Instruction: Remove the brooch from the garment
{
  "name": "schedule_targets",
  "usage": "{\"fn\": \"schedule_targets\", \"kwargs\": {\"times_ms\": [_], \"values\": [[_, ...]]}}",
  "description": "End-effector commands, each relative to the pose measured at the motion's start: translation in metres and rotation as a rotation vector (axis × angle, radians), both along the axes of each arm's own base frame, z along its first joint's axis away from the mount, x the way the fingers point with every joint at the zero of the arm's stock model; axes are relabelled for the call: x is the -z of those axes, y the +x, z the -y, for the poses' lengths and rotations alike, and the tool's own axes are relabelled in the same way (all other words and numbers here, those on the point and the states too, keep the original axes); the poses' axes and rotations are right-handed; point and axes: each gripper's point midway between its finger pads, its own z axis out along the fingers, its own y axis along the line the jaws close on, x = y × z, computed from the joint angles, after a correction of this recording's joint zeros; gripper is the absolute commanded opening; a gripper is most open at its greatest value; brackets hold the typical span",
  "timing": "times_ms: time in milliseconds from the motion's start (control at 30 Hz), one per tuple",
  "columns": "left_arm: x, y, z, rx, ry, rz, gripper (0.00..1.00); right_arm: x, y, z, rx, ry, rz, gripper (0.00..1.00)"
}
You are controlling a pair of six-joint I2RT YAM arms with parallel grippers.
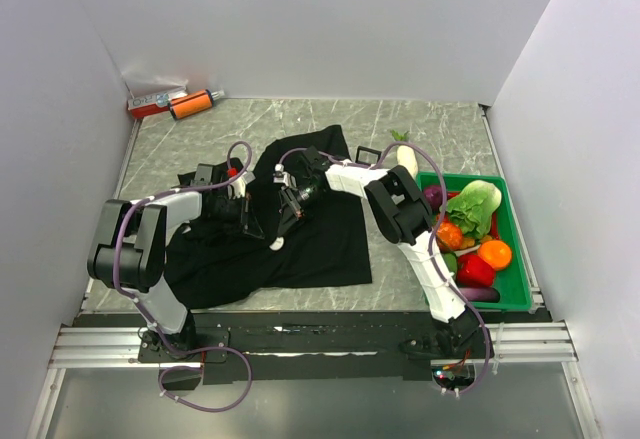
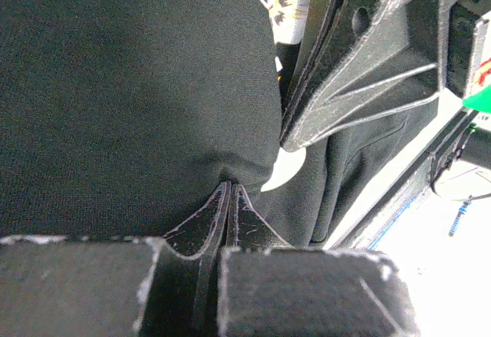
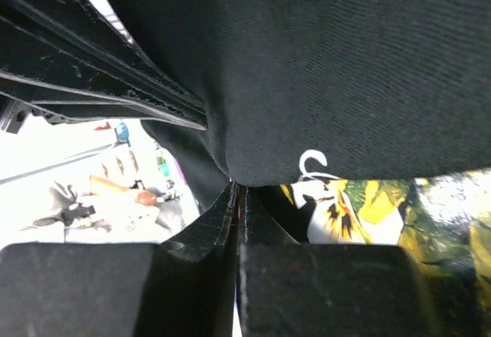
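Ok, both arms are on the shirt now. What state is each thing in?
Left gripper: shut, pinching a fold of the shirt.
Right gripper: shut on the shirt, just beside the print.
Shirt: rumpled on the table, gripped near its middle by both grippers.
Brooch: not visible in any view.
Tray: on the table at the right, loaded with vegetables.
Bottle: lying on its side in the far left corner.

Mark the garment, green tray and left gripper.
garment [image 1: 325, 244]: top external view, flat part of the black fabric.
green tray [image 1: 519, 259]: top external view, its wall at picture right.
left gripper [image 2: 229, 195]: left wrist view, midway between fingertips, jaws shut on garment.
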Motion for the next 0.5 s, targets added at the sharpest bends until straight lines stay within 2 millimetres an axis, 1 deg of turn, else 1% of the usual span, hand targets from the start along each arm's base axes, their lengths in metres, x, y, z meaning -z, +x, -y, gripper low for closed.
{"fn": "schedule_targets", "kwargs": {"times_ms": [0,33,67,100,133,167,200,233,300,333,433,467], "values": [[-0.020,0.015,0.004,0.013,-0.034,0.078,0.04,-0.001,0.003,0.001,-0.015,-0.038,0.094,0.00],[-0.025,0.017,0.006,0.019,-0.056,0.091,0.04,-0.010,0.004,0.003,-0.014,-0.043,0.124,0.00],[-0.031,0.019,0.007,0.022,-0.071,0.110,0.05,-0.013,0.007,0.005,-0.012,-0.052,0.155,0.00],[-0.036,0.021,0.009,0.026,-0.083,0.123,0.07,-0.021,0.015,0.008,0.002,-0.082,0.235,0.00],[-0.043,0.023,0.012,0.035,-0.108,0.142,0.08,-0.026,0.020,0.010,0.013,-0.096,0.278,0.00],[-0.050,0.027,0.013,0.035,-0.121,0.169,0.09,-0.026,0.022,0.013,0.026,-0.121,0.305,0.00],[-0.054,0.029,0.015,0.036,-0.130,0.183,0.11,-0.035,0.025,0.015,0.040,-0.130,0.332,0.00],[-0.059,0.033,0.016,0.037,-0.137,0.200,0.12,-0.034,0.030,0.019,0.059,-0.177,0.365,0.00],[-0.066,0.039,0.016,0.039,-0.142,0.224,0.14,-0.042,0.032,0.021,0.073,-0.193,0.389,0.00],[-0.070,0.045,0.016,0.033,-0.143,0.240,0.15,-0.041,0.034,0.024,0.083,-0.219,0.409,0.00],[-0.079,0.059,0.013,0.015,-0.144,0.281,0.17,-0.052,0.033,0.026,0.086,-0.230,0.440,0.00],[-0.078,0.063,0.012,0.006,-0.143,0.282,0.17,-0.053,0.033,0.026,0.087,-0.229,0.450,0.00]]}}
